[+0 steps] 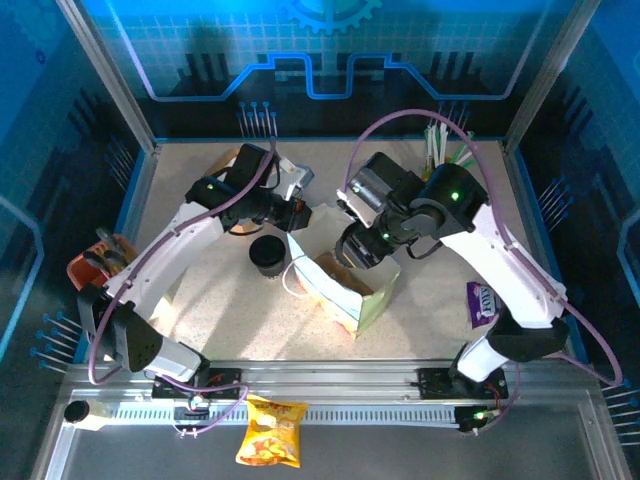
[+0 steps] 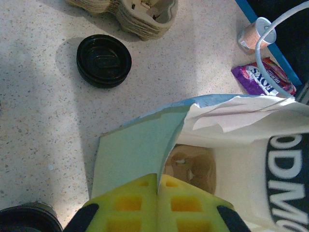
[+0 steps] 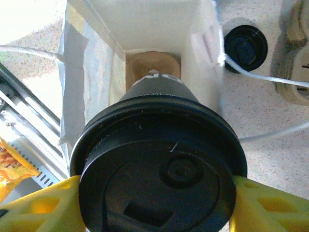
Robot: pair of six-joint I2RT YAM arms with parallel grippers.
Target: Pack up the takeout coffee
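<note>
The right gripper was clamped with its yellow fingers on either side of the takeout coffee, a small paper cup under a round black plastic lid, gripping it just below the lid's rim. The cup hung over the open mouth of the white paper bag, which stood near the middle of the speckled table, a little toward the near edge. Its long axis ran straight from the lid toward the brown floor of the bag, so the way in lay directly along the cup's own length. How far its base had passed the rim could not be told. The left gripper had its jaws pressed together, seemingly on the bag's far-left rim, where a pale green panel folded into them, which would hold the mouth open. Another cup with a black plastic lid sat just beside the bag on its left. Since the right arm carried the cup, lowering looked like its job, while a slip at the rim could fold the bag shut
</note>
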